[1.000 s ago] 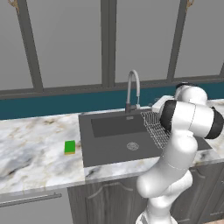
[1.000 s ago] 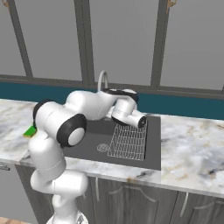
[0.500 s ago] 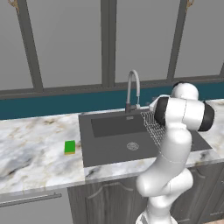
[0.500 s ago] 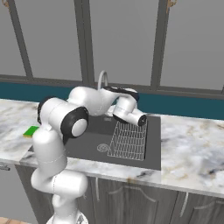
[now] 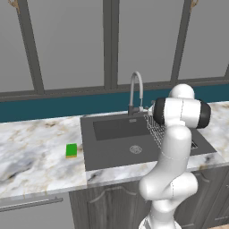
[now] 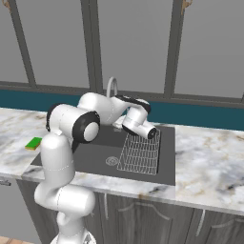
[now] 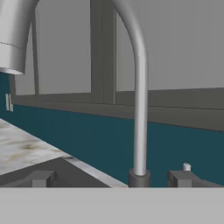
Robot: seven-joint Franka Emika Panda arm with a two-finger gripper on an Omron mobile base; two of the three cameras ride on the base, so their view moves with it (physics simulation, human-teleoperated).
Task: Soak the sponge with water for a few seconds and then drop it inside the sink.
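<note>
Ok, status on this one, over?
End effector open, empty, at the faucet base. Sponge untouched on counter left of sink. No water running. Nothing in the way.

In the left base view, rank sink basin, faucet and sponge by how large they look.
Largest to smallest:
1. sink basin
2. faucet
3. sponge

The gaps are clear, so camera nearness doesn't change the order.
</note>
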